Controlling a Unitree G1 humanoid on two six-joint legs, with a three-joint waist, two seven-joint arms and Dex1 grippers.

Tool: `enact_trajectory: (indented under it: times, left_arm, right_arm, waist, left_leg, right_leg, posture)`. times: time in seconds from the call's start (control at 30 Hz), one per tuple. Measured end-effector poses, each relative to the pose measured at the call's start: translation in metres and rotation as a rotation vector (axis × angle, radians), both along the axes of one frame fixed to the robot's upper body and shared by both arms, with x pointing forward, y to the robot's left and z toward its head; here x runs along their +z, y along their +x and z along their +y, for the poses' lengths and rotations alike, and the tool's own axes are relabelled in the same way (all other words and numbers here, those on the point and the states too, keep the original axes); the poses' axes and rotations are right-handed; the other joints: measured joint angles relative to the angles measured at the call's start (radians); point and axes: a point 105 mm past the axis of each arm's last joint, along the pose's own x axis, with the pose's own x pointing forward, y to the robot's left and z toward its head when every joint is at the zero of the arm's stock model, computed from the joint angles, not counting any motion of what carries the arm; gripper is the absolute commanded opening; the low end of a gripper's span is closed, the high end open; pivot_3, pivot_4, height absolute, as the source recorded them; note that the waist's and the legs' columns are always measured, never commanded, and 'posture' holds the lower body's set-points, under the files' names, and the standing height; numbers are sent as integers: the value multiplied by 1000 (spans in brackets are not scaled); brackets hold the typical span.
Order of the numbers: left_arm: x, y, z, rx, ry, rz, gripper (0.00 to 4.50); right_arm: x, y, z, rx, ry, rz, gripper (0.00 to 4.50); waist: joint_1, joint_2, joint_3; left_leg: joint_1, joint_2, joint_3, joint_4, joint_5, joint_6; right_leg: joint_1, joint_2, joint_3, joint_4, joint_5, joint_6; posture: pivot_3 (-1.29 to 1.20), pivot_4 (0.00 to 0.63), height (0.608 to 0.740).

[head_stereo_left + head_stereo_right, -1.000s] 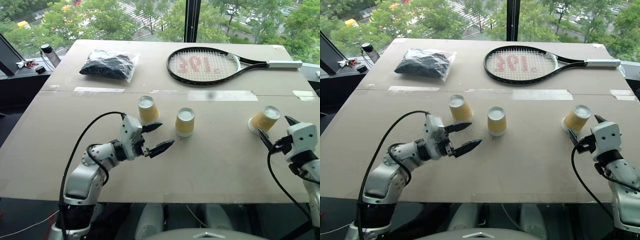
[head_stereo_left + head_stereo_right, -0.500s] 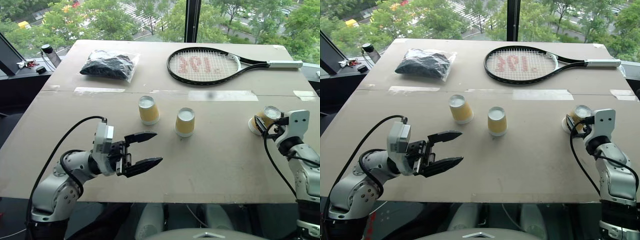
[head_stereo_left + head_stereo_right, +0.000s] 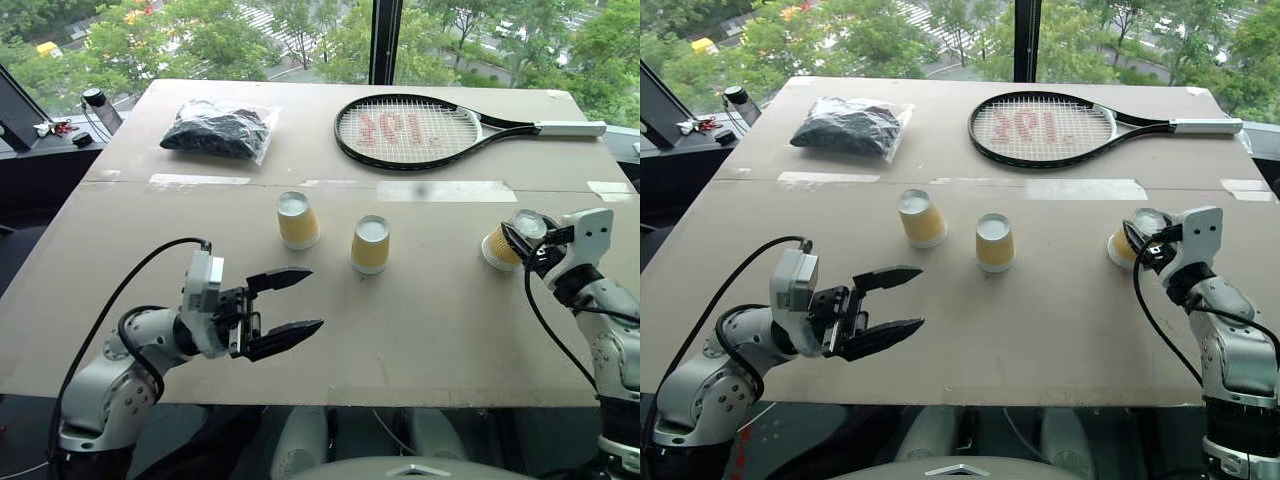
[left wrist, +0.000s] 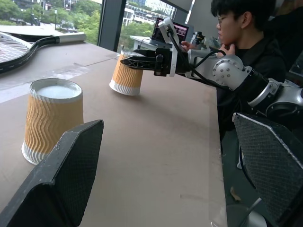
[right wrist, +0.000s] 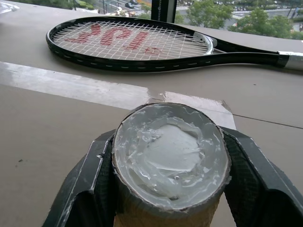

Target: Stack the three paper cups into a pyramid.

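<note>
Three paper cups stand upside down on the brown table (image 3: 420, 320), yellow-tan with white bases up. The left cup (image 3: 297, 221) and the middle cup (image 3: 369, 244) stand side by side, a little apart. The right cup (image 3: 500, 246) stands on its rim, and my right gripper (image 3: 521, 241) is shut on it near its base. In the right wrist view the black fingers (image 5: 87, 182) press both sides of that cup (image 5: 170, 156). My left gripper (image 3: 313, 298) hangs open and empty near the table's front edge, short of the left and middle cups.
A tennis racket (image 3: 405, 131) lies at the back of the table, right of a bagged black bundle (image 3: 218, 130). Tape strips (image 3: 445, 190) cross the board behind the cups. A seated person (image 4: 246, 33) is beyond the table's right side.
My right gripper has closed on the right cup and shifted it left. My left gripper has pulled back from the left and middle cups toward the front edge, still open.
</note>
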Motion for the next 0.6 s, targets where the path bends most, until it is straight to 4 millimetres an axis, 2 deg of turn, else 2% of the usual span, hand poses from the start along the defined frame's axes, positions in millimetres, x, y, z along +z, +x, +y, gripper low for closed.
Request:
enact_trajectory:
  times: [0.07, 0.23, 0.33, 0.6]
  left_arm:
    - [0, 0, 3, 13, 2, -1, 4500]
    - [-4, 0, 11, 61, 15, 1, 4500]
    - [-7, -1, 19, 93, 7, -3, 4500]
    - [-9, -13, 36, 115, 6, 8, 4500]
  right_arm:
    - [4, -3, 14, 79, -13, 2, 2208]
    - [12, -12, 63, 341, -46, 23, 2208]
    - [18, -9, 90, 470, -68, 11, 2208]
    - [9, 1, 111, 591, -114, 37, 2208]
  waist:
    - [-1, 0, 0]
    - [-9, 0, 0]
    - [-16, 0, 0]
    - [-20, 0, 0]
  left_leg:
    - [0, 0, 0, 0, 0, 0]
    - [0, 0, 0, 0, -2, 4]
    - [0, 0, 0, 0, -2, 4]
    - [-1, 0, -1, 0, -2, 4]
  right_leg:
    - [0, 0, 0, 0, 0, 0]
    - [0, 0, 0, 0, 0, 0]
    - [0, 0, 0, 0, 0, 0]
    - [-1, -1, -1, -1, 0, 0]
  posture:
    - [0, 150, 740]
    - [0, 150, 740]
    - [0, 150, 740]
    - [0, 150, 740]
